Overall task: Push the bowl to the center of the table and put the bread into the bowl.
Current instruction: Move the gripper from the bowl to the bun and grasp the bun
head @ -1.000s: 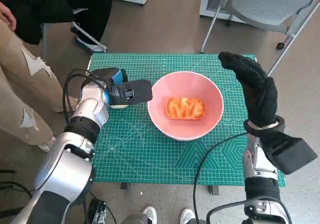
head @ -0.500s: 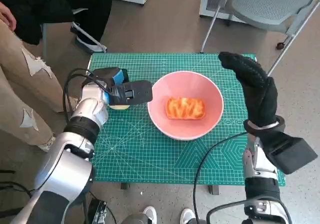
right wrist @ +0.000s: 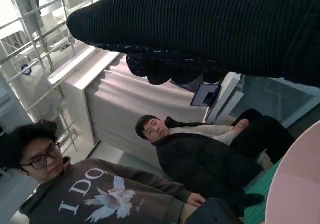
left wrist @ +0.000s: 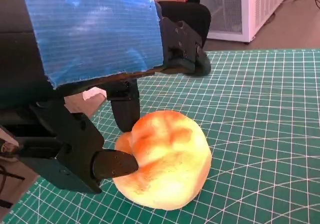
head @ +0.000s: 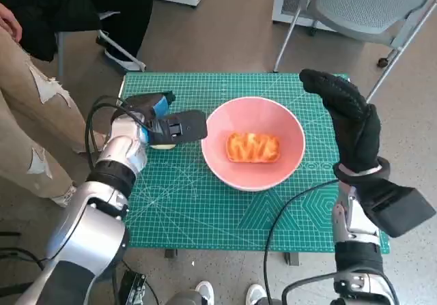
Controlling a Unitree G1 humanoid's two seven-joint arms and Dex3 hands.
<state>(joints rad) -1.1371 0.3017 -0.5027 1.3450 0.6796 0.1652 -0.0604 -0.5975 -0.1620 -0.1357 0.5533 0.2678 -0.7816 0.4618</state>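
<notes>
A pink bowl (head: 218, 165) stands near the middle of the green mat (head: 205, 209), with an orange-glazed piece of bread (head: 252, 147) lying in it. Left of the bowl, my left hand (head: 167, 124) reaches down over a round golden bread roll (head: 162, 144) that rests on the mat. In the left wrist view the roll (left wrist: 162, 159) lies with black fingertips (left wrist: 115, 164) at its left edge, under the left hand (left wrist: 90, 58). My gloved right hand (head: 348, 117) stands upright beside the bowl's right rim, holding nothing. The bowl's edge (right wrist: 300, 184) shows under the right hand (right wrist: 210, 28).
A person's legs (head: 27, 114) are close to the table's left side. A grey chair (head: 369, 5) stands behind the far right corner. Two seated people (right wrist: 200, 159) (right wrist: 75, 184) appear in the right wrist view. A black cable (head: 287, 216) crosses the mat's front right.
My left hand has opened slightly over the roll. The bowl, its bread and my right hand have stayed put.
</notes>
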